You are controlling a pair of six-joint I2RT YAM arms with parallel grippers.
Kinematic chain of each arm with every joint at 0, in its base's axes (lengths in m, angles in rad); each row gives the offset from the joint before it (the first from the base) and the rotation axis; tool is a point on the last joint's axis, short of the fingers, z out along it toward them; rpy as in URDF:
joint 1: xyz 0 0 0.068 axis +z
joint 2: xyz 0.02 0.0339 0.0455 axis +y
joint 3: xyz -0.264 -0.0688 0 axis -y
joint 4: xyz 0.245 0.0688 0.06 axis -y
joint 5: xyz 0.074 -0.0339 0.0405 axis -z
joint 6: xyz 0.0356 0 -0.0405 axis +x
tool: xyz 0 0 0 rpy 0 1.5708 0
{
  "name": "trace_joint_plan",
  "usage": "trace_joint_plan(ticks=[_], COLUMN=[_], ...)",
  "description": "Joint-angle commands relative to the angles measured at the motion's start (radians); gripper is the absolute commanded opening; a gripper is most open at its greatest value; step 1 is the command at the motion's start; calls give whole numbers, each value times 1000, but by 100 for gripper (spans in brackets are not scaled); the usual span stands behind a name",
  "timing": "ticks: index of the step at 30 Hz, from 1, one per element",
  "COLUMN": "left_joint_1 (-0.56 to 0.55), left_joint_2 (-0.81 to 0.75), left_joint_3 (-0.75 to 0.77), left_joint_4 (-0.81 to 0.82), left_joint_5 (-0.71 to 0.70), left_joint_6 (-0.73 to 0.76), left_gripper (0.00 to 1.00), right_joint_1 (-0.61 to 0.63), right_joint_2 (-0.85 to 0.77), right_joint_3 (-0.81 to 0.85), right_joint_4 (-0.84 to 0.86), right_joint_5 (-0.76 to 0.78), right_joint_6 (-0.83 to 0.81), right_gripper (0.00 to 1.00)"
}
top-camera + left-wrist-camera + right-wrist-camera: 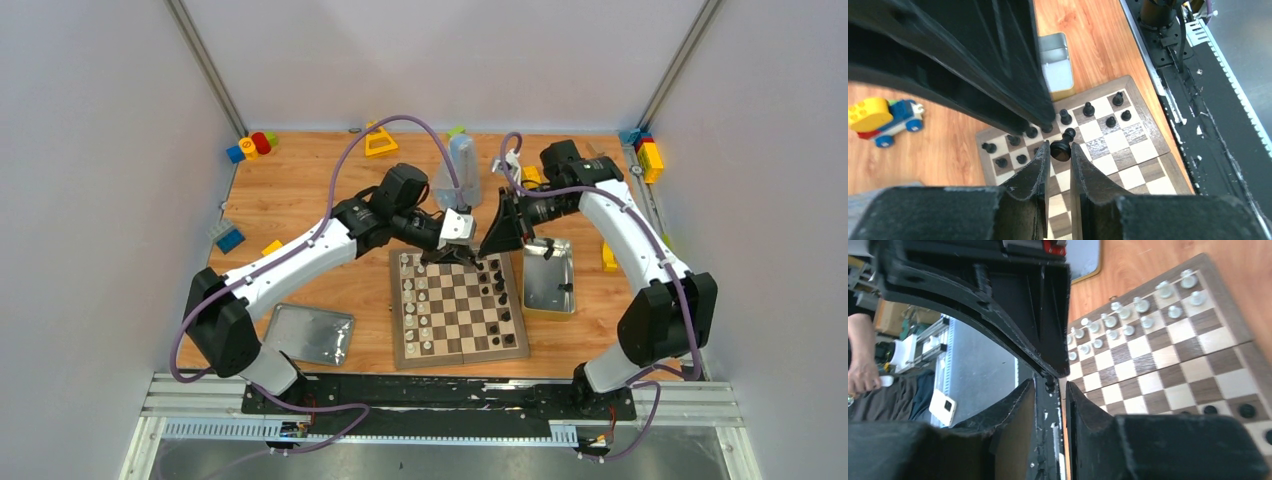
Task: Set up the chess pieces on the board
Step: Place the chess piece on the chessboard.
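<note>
Board (458,315) mostly set, gaps in black's side at three o'clock; my left gripper (1059,150) seemingly pinches a black piece (1064,146), right gripper (1050,387) unreadable.

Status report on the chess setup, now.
Left gripper pinching a tilted black piece over the board. Right gripper nearly shut, contents unclear. Grippers crowded tip to tip at the board's far edge.

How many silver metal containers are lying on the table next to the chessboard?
2. A flat tray lies left of the board, toward the table's near edge. A deeper tin lies right of the board, beside its far half. None seems hidden.
</note>
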Motion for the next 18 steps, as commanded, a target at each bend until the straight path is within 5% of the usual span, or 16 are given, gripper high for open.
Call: trace_joint_plan(ticks=[1,8,14,18], left_joint_1=[26,114,180,189], left_joint_2=[-64,-104,-91,-78], left_joint_3=[-48,-79,-146,-194], left_joint_4=[127,303,527,667], left_joint_5=[-66,-153,-63,-14], left_joint_6=[-212,-595,-975,-1101], left_gripper=[1,0,0,0], right_joint_1=[-69,-82,-68,-41], right_joint_2=[-36,-131,-229,-259], right_joint_3=[76,-20,-163,-208], right_joint_4=[123,440,758,874], right_joint_5=[-21,-7,77,140], right_joint_6=[112,360,559,638], right_gripper=[33,41,40,41])
